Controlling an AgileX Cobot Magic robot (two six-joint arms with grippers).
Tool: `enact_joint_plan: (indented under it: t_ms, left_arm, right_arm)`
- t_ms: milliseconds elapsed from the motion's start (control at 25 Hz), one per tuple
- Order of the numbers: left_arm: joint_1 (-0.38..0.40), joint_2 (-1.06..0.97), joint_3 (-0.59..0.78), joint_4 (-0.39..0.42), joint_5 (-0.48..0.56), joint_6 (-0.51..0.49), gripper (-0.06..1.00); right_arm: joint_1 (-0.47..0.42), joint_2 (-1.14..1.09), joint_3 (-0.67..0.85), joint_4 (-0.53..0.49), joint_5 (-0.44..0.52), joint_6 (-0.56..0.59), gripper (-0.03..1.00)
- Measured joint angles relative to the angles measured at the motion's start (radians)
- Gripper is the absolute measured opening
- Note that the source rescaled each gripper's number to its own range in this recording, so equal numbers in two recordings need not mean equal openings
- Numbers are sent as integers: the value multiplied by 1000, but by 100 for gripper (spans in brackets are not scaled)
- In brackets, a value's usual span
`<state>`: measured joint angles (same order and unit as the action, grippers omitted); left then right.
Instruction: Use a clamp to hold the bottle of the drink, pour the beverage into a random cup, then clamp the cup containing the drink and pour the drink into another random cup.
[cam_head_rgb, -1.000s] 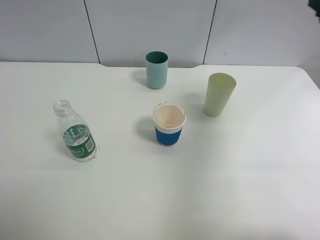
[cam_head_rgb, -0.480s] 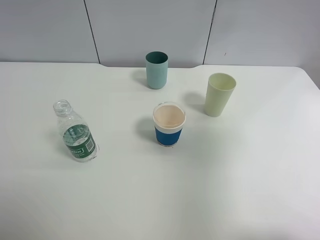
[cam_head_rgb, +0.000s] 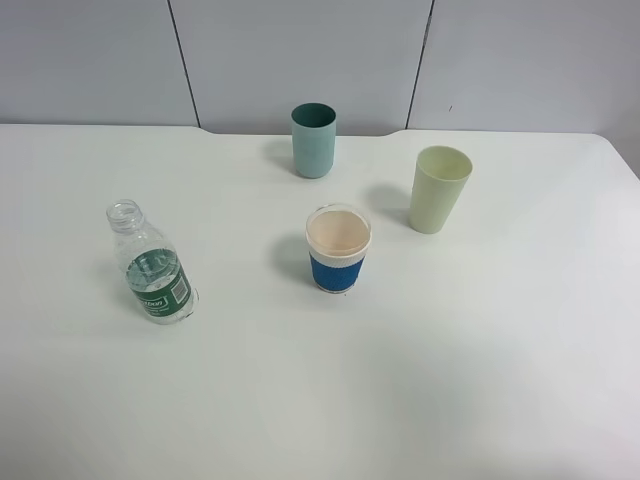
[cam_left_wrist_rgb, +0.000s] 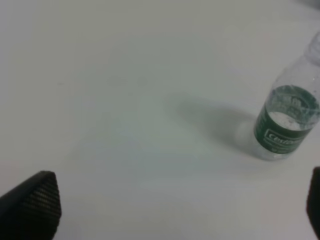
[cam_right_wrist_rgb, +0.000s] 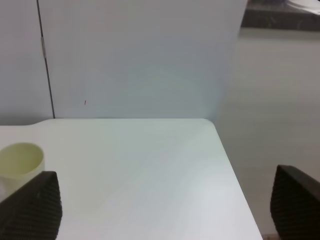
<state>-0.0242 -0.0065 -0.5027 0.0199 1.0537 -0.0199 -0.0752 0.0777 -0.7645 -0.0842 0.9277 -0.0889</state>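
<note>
The small clear plastic bottle with a green label (cam_left_wrist_rgb: 287, 122) stands upright, well ahead of the left gripper (cam_left_wrist_rgb: 180, 207), whose jaws are spread wide and empty.

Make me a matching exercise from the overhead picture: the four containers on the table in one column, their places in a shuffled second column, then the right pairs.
Things:
1. clear bottle with green label
2. teal tumbler
3. pale green cup
4. white paper cup with blue band

Places in the overhead view:
A. middle of the white table, nearest the other two cups
B. far edge, by the wall
C. left side, standing alone
D. right of the middle, tallest of the cups

Pairs: 1-C, 2-B, 3-D, 4-A
</note>
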Motion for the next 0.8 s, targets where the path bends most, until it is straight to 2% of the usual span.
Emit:
enact_joint_plan:
  t_ms: [320,520,680,800]
  left_arm:
    - [0,0,0,0,0,0,100]
    - [0,0,0,0,0,0,100]
    - [0,0,0,0,0,0,100]
    - [0,0,0,0,0,0,100]
  right_arm:
    - [0,-81,9,5,147,19,49]
    - [0,-81,121,30,153,24,49]
    - [0,-81,241,95,151,24,49]
    - [0,-81,262,106,147,30,49]
